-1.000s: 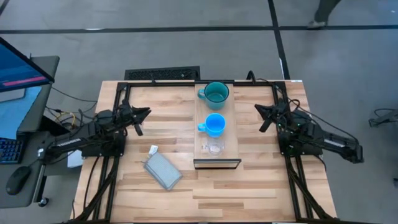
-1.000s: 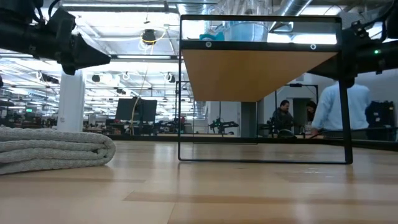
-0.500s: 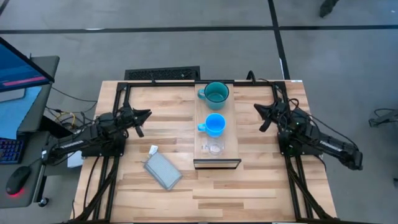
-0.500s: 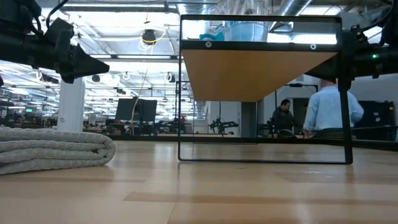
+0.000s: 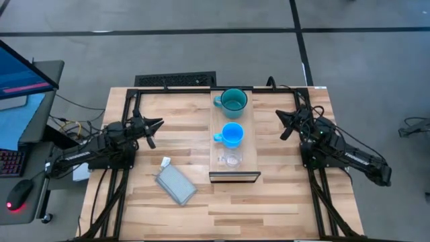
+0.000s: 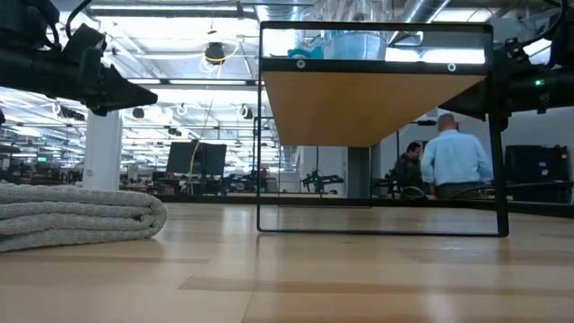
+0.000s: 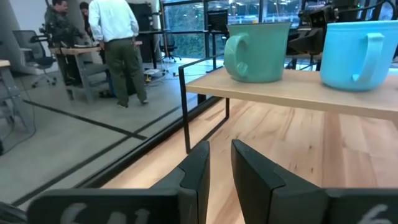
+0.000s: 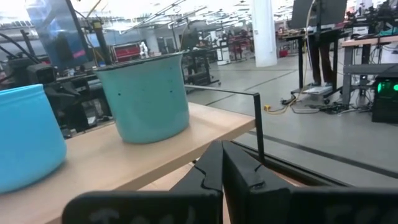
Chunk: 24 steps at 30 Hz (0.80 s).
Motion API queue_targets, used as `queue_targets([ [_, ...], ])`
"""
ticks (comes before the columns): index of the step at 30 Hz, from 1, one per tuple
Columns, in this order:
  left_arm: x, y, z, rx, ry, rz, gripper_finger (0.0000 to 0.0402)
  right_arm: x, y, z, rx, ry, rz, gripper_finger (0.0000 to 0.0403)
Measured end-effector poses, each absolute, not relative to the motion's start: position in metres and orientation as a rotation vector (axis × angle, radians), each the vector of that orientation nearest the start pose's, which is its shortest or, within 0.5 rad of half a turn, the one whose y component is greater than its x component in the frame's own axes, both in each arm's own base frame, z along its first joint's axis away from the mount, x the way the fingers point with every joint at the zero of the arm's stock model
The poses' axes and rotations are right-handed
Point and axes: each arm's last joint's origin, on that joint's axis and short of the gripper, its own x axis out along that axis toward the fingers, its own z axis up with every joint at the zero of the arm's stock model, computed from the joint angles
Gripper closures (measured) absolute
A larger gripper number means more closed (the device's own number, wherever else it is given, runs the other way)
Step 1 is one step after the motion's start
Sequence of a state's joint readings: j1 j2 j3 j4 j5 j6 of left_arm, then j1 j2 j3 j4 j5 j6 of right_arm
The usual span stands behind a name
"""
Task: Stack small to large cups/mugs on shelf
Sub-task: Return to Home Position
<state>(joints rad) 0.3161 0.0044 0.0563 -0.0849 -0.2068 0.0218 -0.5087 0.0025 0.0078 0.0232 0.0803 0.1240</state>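
High view alone shows the tiny clear glass cup [image 5: 232, 159]; both end effectors narrow, empty.

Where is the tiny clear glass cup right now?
In the high view, the glass cup stands on the shelf at its near end, next to the blue mug.

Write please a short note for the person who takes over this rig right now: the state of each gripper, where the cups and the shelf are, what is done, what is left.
Left gripper: shut, empty, raised over the table left of the shelf.
Right gripper: shut, empty, raised to the right of the shelf.
On the shelf, in one row: teal mug at the far end, blue mug in the middle, small clear glass cup nearest the dark front edge.
Grey pouch lies on the tabletop, apart from the shelf.
Done: all three cups stand on the shelf in order of size.
Left: they stand side by side; none is nested in another, if that is wanted.
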Motion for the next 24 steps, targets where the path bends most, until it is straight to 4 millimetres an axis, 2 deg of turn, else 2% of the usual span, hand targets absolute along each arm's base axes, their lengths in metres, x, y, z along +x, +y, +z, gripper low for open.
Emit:
queue_targets([
  [24,0.0871,0.0347,0.1738,-0.002,0.036,0.522,0.0345,0.0838,-0.0494,0.1680,0.114,-0.064,-0.588,0.0381],
])
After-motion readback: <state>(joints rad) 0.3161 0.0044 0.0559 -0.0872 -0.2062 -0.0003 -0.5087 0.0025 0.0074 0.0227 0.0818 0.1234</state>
